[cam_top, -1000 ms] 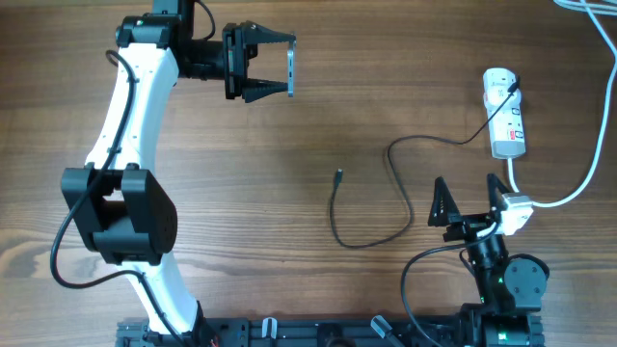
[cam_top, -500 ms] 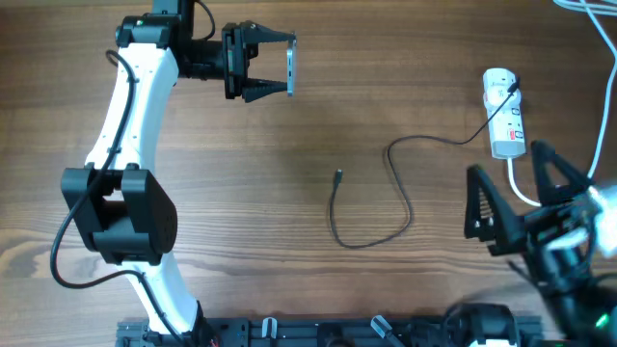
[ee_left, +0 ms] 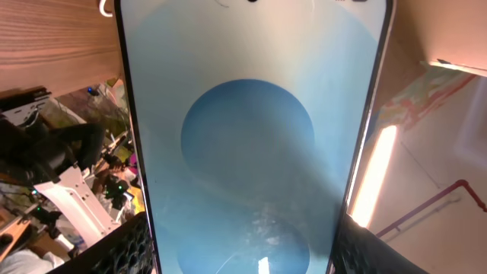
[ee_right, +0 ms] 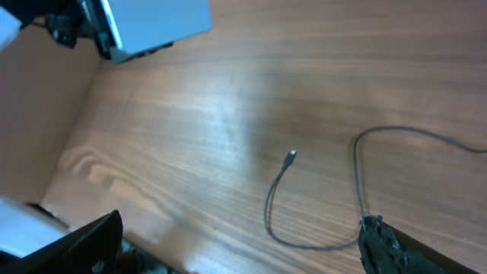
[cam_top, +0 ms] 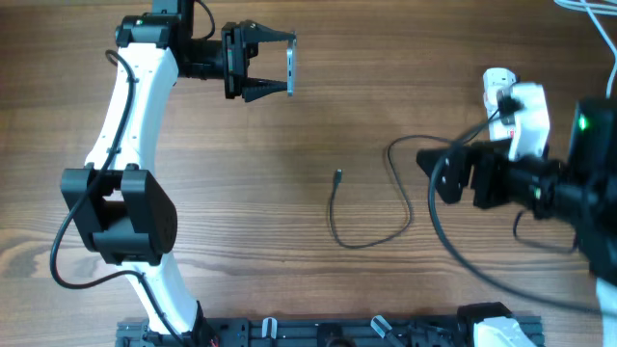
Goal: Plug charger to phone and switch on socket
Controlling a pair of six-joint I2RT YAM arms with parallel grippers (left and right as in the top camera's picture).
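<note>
The phone [cam_top: 291, 72] is held edge-on above the table's far middle, with my left gripper [cam_top: 280, 67] shut on its sides. Its pale blue screen [ee_left: 251, 137] fills the left wrist view between the two black fingers [ee_left: 125, 247]. The charger [cam_top: 400, 188] lies looped on the wood mid-table, its connector tip [cam_top: 338, 175] free. In the right wrist view the tip [ee_right: 290, 157] and the phone [ee_right: 152, 23] both show. My right gripper [cam_top: 436, 175] hovers open right of the loop, holding nothing. The socket [cam_top: 496, 81] is partly hidden behind the right arm.
A thick white cord [cam_top: 600, 24] runs off the far right corner. The left arm's white links [cam_top: 125, 135] span the left side of the table. Bare wood lies between the cable tip and the phone.
The right arm has swung up from the near right edge to a spot over the socket's near end, its gripper now pointing left. The left arm and phone have stayed put.
</note>
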